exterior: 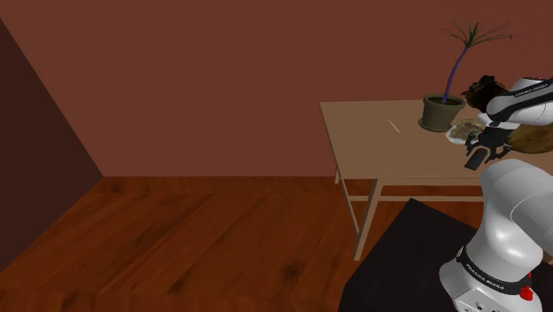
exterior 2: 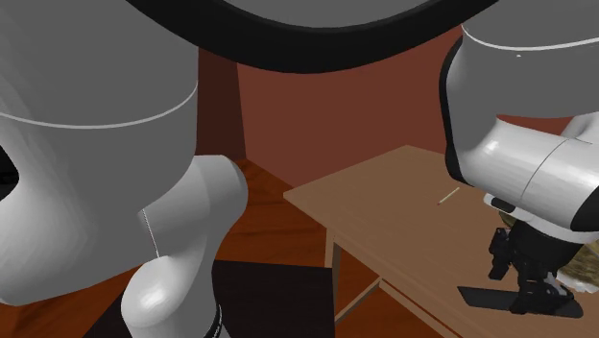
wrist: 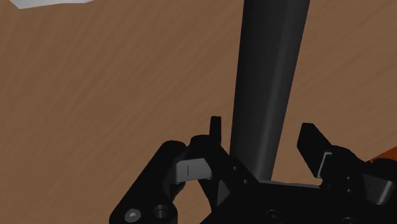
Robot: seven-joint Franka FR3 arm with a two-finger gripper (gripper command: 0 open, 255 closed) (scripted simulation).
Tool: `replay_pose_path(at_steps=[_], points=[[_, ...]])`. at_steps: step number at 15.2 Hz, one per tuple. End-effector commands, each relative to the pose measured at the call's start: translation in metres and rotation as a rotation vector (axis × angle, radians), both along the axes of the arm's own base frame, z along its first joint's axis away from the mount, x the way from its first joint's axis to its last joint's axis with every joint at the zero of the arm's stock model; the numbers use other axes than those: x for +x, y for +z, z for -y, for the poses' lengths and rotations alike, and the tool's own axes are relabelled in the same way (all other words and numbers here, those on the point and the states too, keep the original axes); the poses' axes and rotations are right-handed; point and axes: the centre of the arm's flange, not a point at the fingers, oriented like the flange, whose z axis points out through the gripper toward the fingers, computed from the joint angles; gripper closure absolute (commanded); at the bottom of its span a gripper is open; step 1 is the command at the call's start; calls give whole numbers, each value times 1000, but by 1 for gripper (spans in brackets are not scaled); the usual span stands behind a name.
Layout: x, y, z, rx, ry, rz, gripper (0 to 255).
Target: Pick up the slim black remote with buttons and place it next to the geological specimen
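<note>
Tool point(wrist: 264, 132) astride black remote point(wrist: 268, 70) over table point(exterior: 372, 137), not gripping it; plant point(exterior: 472, 37) in pot point(exterior: 440, 113) nearby.

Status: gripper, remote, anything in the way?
Gripper open, straddling remote. Not clasped, fingers clear of it. Potted plant close by on table.

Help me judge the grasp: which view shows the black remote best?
The wrist view: the remote runs long and close, straight out from the hand. The shoulder view shows it small and dark under the hand, near the table edge. The second exterior view shows a flat dark slab, partly hidden by the hand.
</note>
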Motion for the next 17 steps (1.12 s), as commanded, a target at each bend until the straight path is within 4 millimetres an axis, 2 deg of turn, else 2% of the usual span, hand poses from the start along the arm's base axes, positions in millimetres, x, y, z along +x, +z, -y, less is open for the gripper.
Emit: replay_pose_path(at_steps=[1, 5, 9, 17], points=[[0, 0, 0, 0, 0, 0, 0], [0, 0, 0, 0, 0, 0, 0], [-4, 50, 0, 0, 0, 0, 0], [-4, 50, 0, 0, 0, 0, 0]])
